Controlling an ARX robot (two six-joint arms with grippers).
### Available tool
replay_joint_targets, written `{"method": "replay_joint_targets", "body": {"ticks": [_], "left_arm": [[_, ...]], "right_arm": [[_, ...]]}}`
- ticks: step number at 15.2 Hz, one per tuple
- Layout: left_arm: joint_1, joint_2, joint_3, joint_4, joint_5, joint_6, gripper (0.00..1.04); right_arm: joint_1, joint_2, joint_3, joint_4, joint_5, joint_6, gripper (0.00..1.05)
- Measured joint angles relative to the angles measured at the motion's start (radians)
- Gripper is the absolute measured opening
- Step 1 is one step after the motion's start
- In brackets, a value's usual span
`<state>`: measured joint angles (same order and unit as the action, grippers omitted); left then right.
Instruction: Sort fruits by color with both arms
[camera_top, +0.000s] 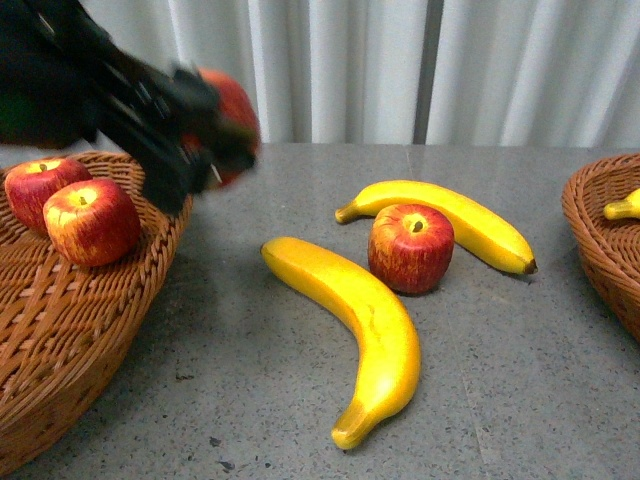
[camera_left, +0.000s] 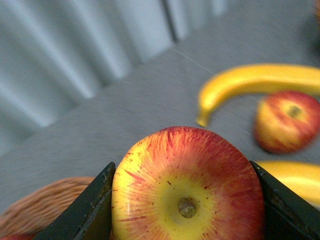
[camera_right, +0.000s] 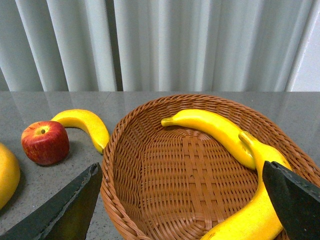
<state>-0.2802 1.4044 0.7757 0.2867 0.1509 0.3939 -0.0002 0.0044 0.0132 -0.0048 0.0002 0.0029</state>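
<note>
My left gripper (camera_top: 222, 135) is shut on a red apple (camera_top: 237, 102) and holds it in the air beside the left wicker basket's (camera_top: 150, 262) far rim. In the left wrist view that apple (camera_left: 187, 185) fills the gap between both fingers (camera_left: 85, 212), stem end toward the camera. Two apples (camera_top: 92, 220) lie in that basket. On the table lie one apple (camera_top: 411, 247) and two bananas (camera_top: 355, 330), (camera_top: 455, 220). My right gripper (camera_right: 181, 166) hangs open over the right basket (camera_right: 150, 165), which holds two bananas (camera_right: 215, 130). The right arm is out of the front view.
The grey table (camera_top: 520, 360) ends at white curtains (camera_top: 400, 70) behind. The right basket (camera_top: 600, 235) sits at the table's right edge with a banana tip (camera_top: 622, 208) showing. The loose apple (camera_right: 45, 142) and a banana (camera_right: 85, 125) lie just outside that basket.
</note>
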Motion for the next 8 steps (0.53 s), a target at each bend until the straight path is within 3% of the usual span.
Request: {"method": "replay_joint_targets", "body": {"ticks": [2,3,8], "left_arm": [[0.221,-0.133,-0.042,-0.006,-0.264,-0.285,0.68],[0.264,-0.134,-0.072,-0.033,-0.278,-0.346,0.68],[0.292,-0.132,-0.143,-0.057,-0.288,-0.488,0.68]], "right_arm": [[0.000,0.000,0.000,0.000,0.000,0.000,0.98],[0.000,0.000,0.000,0.000,0.000,0.000,0.98],[0.000,0.000,0.000,0.000,0.000,0.000,0.98]]}}
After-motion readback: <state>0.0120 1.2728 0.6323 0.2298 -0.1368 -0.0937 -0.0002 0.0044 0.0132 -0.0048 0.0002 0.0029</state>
